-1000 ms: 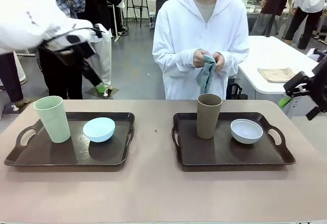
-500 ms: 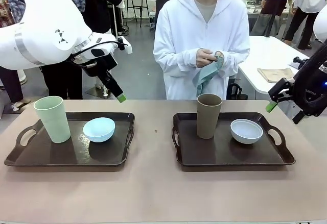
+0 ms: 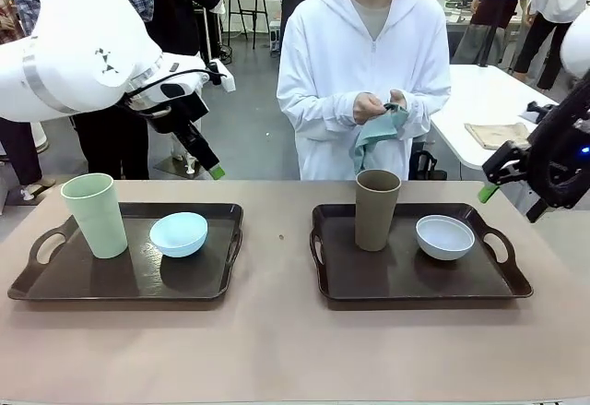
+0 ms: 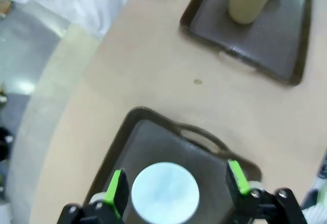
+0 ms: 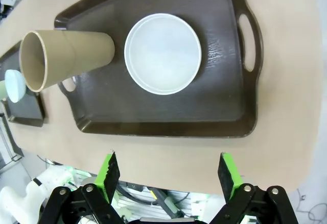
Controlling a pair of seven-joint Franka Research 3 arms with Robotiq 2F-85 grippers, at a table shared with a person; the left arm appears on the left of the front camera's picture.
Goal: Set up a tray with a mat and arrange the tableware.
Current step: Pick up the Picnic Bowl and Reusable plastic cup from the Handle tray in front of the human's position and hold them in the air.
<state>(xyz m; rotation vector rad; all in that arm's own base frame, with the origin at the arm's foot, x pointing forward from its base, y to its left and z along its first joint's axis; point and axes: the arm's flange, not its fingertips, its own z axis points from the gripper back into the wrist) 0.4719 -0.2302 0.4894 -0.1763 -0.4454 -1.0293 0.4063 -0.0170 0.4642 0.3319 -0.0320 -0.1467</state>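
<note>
Looking down through the left wrist view, I have the left gripper (image 4: 177,185) spread wide and empty, hanging above the light blue bowl (image 4: 165,193), which sits in the left tray (image 3: 120,276) just beside the pale green tumbler (image 3: 94,214). The right gripper (image 5: 168,175) is equally wide and carries nothing; it hovers off the right end of the table (image 3: 277,350), facing the right tray (image 5: 225,106), where the white bowl (image 5: 162,53) stands near the brown tumbler (image 5: 66,58) without touching it. Across the table the person's hands (image 3: 373,105) work a teal cloth (image 3: 373,137), which may be the mat; neither tray has one under its dishes. I judge the tumblers to be light, stiff plastic with smooth walls, tall enough to tip if I nudge them high up, so I would close across the body around mid-height. The bowls look light and slick, too broad and rounded to squeeze across; I would pinch the rim, one finger inside and one outside, and lift straight up.
</note>
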